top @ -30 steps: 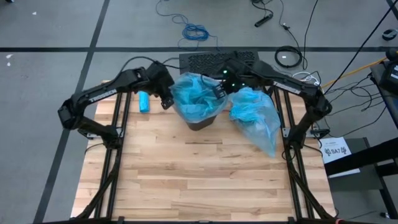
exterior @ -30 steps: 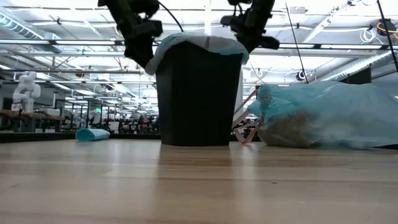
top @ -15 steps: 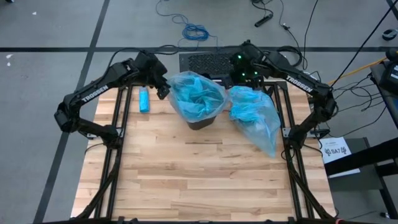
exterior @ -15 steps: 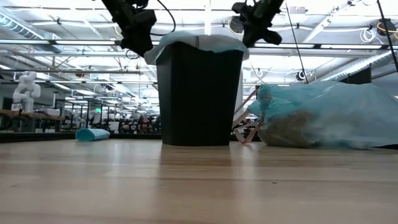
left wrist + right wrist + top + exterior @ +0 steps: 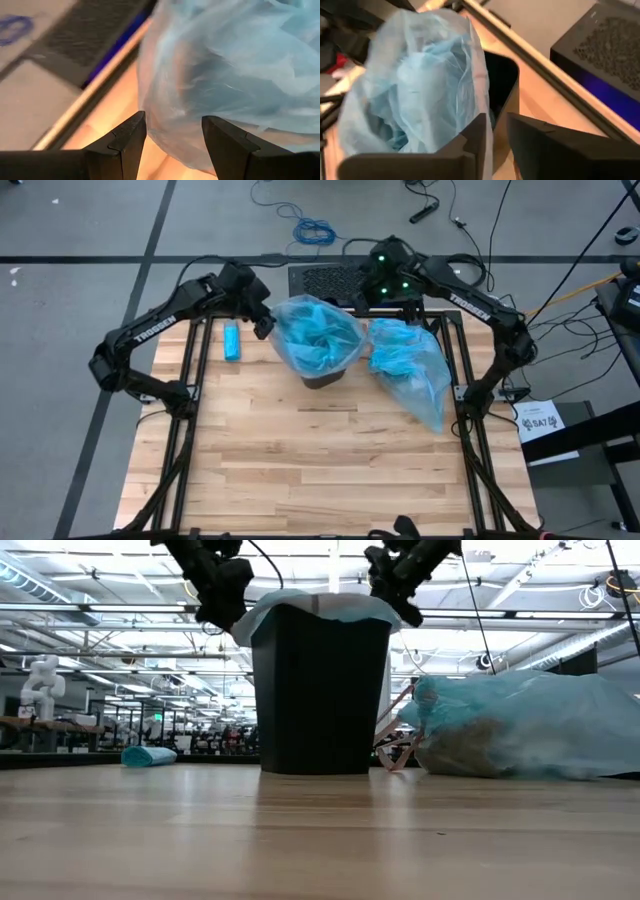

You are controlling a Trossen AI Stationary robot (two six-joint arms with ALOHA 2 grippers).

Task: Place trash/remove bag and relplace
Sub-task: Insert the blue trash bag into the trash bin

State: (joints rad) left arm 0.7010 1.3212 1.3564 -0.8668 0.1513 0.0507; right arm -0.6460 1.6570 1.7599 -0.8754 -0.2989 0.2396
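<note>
While perched at the bin's point(image 5: 322, 370) far rim, right gripper point(image 5: 388, 280) hangs up above the table, fingers point(image 5: 470, 145) parted by a narrow slot, nothing pinched betw. them. Just below and ahead of it: black bin w/ fresh blue liner point(image 5: 318, 335) draped over the rim; on this side part of the rim shows bare, liner not pulled over there. Off to its outer side, lower down: full bag point(image 5: 412, 370) lying on the table, tied end twd the bin, trash point(image 5: 470, 750) seen dimly through the plastic as a brownish mass. Bag near bin, not touching as far as can tell.

Left gripper point(image 5: 262, 320) on opp. side of bin, at rim height, fingers point(image 5: 125, 142) about half open, empty. Liner bulges right in front of the tips, close to or brushing them; can't tell which. Out past its outer side, on the table: small blue roll point(image 5: 232, 342), well apart from bin.

Both grippers flank bin top in low view, left point(image 5: 215, 590) and right point(image 5: 400, 575), neither gripping liner.
</note>
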